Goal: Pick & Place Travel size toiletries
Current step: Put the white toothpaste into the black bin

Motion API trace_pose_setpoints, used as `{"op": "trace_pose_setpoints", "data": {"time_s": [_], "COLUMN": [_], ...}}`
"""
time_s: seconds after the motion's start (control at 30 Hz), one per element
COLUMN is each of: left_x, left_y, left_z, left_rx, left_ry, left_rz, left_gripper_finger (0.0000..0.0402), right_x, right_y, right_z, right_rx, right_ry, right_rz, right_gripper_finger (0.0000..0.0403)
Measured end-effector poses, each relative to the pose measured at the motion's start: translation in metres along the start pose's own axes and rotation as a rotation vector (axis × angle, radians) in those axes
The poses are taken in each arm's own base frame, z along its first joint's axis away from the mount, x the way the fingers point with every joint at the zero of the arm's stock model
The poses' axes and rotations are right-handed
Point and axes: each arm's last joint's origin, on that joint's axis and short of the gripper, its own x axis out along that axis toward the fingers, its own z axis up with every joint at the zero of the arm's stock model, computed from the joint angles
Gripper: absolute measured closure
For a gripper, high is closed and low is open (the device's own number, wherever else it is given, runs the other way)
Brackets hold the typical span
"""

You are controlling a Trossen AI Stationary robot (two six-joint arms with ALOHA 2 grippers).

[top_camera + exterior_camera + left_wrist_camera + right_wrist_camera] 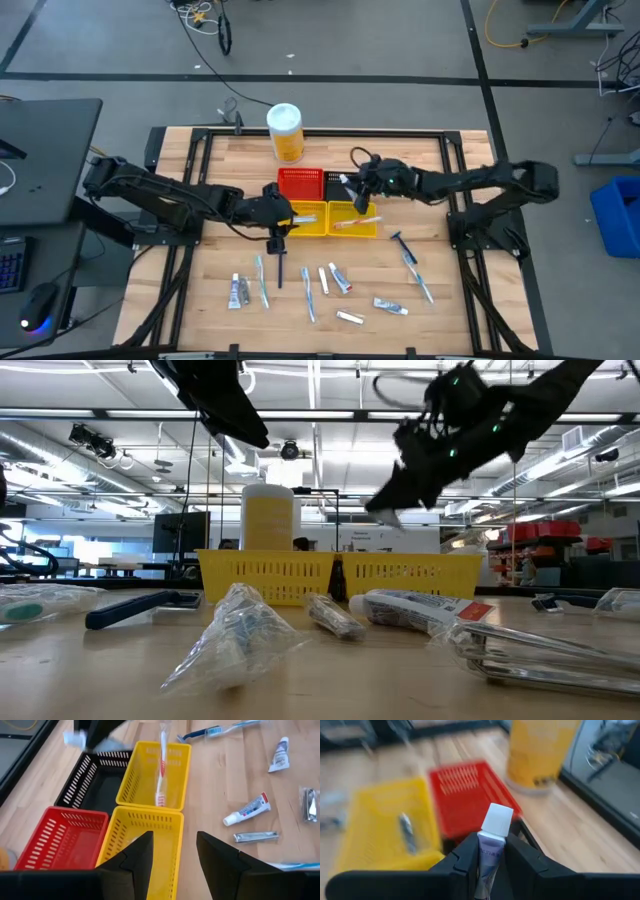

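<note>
Wooden table (200, 290) is carrying everything; a tall yellow canister (285, 133) with a white lid is standing at its far edge, beyond both claws. Four mesh baskets are sitting in a block mid-table: red basket (300, 183) and black basket (335, 184) in the far row, two yellow ones in the near row. Left gripper (281, 222) is hovering over the left yellow basket (306, 218), fingers (145, 854) spread apart with nothing between them; the left wrist view is looking down between them into that basket. Right gripper (352, 190) is hanging above the black basket, just beyond the right yellow basket (354, 219), its fingers clamped on a small white-capped tube (491, 845), cap pointing out past the fingertips. A red-and-white toothbrush (161, 767) in clear wrap is lying inside the right yellow basket, below and just near-side of the right claw. Remaining toiletries are lying scattered on the table nearer the front edge than either claw: a dark blue razor (281, 270) just below the left claw, a tube (238, 291) and wrapped brushes to its left, another blue razor (404, 246) well below the right claw, small tubes (391, 306) and a nail clipper (255, 836) between.
</note>
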Motion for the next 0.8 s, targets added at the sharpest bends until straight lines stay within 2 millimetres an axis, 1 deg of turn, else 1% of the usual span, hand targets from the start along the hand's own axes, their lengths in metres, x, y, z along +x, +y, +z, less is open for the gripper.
{"op": "trace_pose_setpoints", "data": {"time_s": [0.17, 0.3, 0.4, 0.63, 0.8], "left_x": [0.0, 0.0, 0.0, 0.0, 0.0], "left_y": [0.0, 0.0, 0.0, 0.0, 0.0], "left_z": [0.001, 0.001, 0.001, 0.001, 0.001], "left_rx": [-0.002, -0.001, 0.013, 0.016, 0.021], "left_ry": [-0.008, -0.011, -0.014, -0.015, -0.015], "left_rz": [-0.001, -0.002, -0.003, -0.003, -0.003], "left_gripper_finger": [0.0242, 0.0242, 0.0242, 0.0242, 0.0242], "right_x": [0.024, 0.033, 0.036, 0.039, 0.039], "right_y": [-0.01, -0.015, -0.018, -0.019, -0.02], "right_z": [-0.02, -0.03, -0.035, -0.041, -0.042], "right_rx": [-0.03, -0.067, -0.071, -0.074, -0.074], "right_ry": [0.062, 0.102, 0.122, 0.165, 0.176], "right_rz": [-0.062, -0.154, -0.168, -0.161, -0.163], "right_gripper_finger": [0.0315, 0.0315, 0.0315, 0.0314, 0.0288]}}
